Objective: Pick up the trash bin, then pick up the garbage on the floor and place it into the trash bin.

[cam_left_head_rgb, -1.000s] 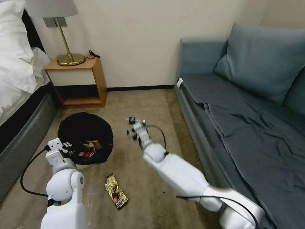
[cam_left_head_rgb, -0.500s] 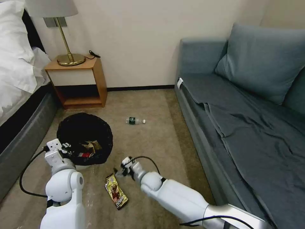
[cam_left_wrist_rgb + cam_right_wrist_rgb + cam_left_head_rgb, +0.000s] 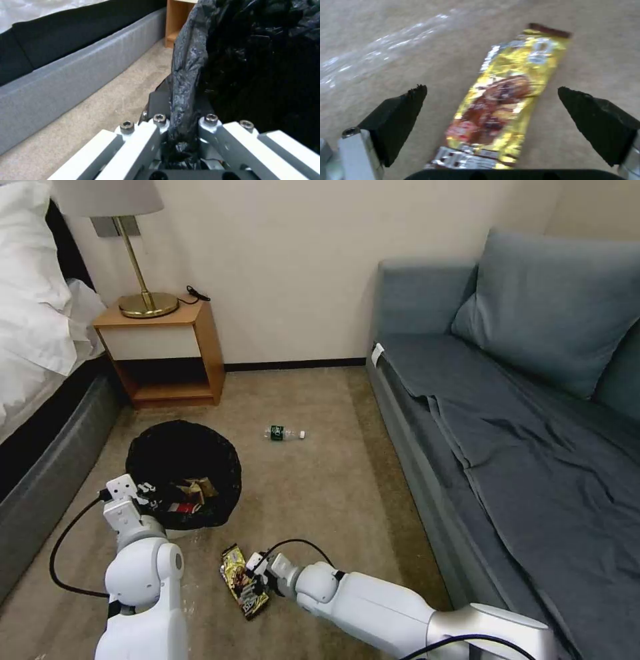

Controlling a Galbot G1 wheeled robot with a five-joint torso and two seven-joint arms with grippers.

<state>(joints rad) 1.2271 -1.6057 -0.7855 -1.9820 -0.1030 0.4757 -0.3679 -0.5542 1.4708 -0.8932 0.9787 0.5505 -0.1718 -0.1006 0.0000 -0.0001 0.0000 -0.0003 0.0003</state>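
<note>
The trash bin (image 3: 183,473), white with a black liner, is on the carpet at my left. My left gripper (image 3: 143,493) is shut on its near rim; the left wrist view shows the liner (image 3: 186,75) pinched in that gripper (image 3: 181,122). Brown paper (image 3: 197,488) and a red carton (image 3: 180,507) lie inside. The gold snack wrapper (image 3: 235,567) lies flat on the floor in front of the bin. My right gripper (image 3: 257,580) is low over it and open, the wrapper (image 3: 503,100) lying between the spread fingers of the gripper (image 3: 491,90). A small clear bottle (image 3: 283,433) lies farther out.
A bed (image 3: 40,447) runs along the left. A wooden nightstand (image 3: 167,353) with a brass lamp (image 3: 143,303) stands against the back wall. A blue sofa (image 3: 507,420) takes up the right side. Open carpet (image 3: 320,493) lies between bin and sofa.
My right gripper swung from beside the bottle back toward me and down to the gold wrapper. The left arm and the bin shifted slightly right.
</note>
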